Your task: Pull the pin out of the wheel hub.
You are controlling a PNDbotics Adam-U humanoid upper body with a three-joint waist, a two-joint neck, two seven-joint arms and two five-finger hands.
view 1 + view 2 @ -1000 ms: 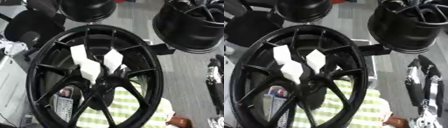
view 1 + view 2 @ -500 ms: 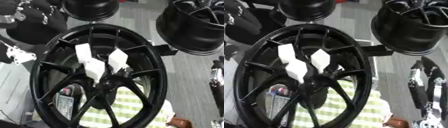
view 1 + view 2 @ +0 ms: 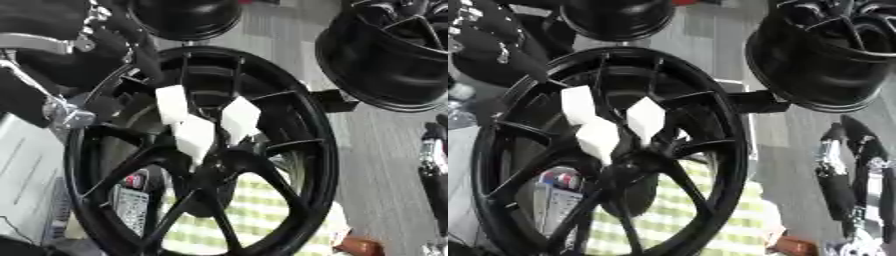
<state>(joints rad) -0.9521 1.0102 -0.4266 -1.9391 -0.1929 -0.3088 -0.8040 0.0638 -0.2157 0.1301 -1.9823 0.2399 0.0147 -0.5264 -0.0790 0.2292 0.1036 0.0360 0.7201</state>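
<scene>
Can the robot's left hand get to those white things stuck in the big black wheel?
Probably yes. The left hand is by the wheel rim's upper left, and nothing visible lies between it and the white pieces.

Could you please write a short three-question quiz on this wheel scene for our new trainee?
1. True or false: the white pieces sit near the centre of the big black wheel.
2. Which arm reaches in at the wheel's upper left rim? A) left arm B) right arm
3. Fill in: under the wheel's lower spokes lies a green and white ___ cloth.

Key: 1 true; 2 A; 3 checked.
</scene>
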